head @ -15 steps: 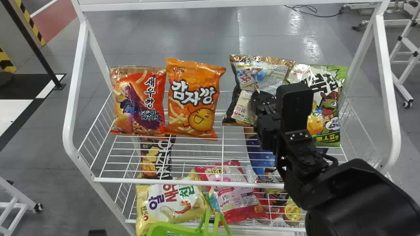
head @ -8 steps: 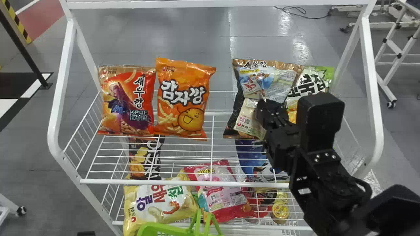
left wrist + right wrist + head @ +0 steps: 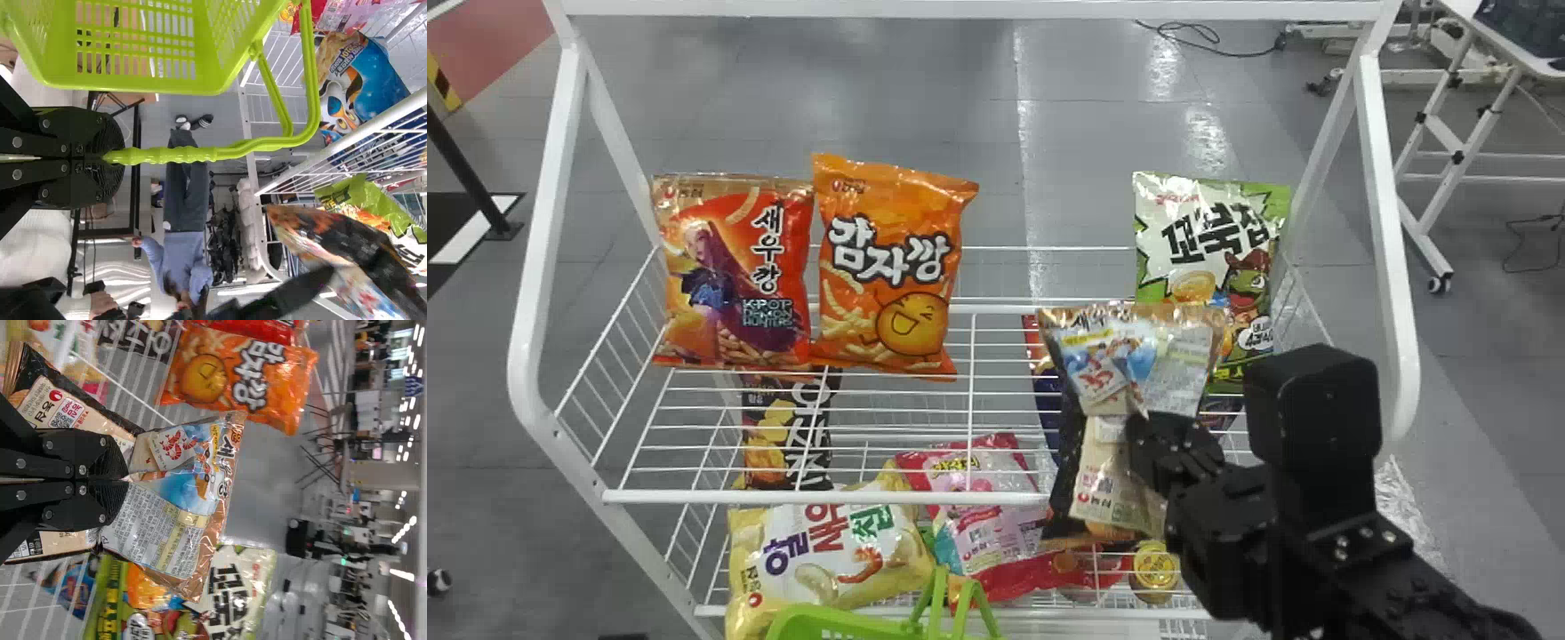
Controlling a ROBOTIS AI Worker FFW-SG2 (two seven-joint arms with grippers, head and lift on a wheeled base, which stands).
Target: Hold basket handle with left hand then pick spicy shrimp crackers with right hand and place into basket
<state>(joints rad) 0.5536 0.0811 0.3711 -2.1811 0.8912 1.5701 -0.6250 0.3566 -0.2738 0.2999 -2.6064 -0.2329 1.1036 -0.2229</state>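
So we're pinching the spicy shrimp crackers (image 3: 1178, 360) by a mid-pack fold, right gripper (image 3: 1144, 436) hovering around the front rail (image 3: 827, 497). Probably feeling light, slick, crushable. Left gripper (image 3: 108, 159) is clamping the basket handle (image 3: 180, 155).

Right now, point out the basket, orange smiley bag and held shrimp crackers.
Basket (image 3: 133, 85), left wrist view: solid green band.
Orange smiley bag (image 3: 910, 325), head view: printed face.
Held shrimp crackers (image 3: 157, 530), right wrist view: printed panel.

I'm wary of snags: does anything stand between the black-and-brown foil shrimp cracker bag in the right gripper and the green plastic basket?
The raised handle of the basket probably does, facing the bag; the white wire rack's front rail runs behind the bag.
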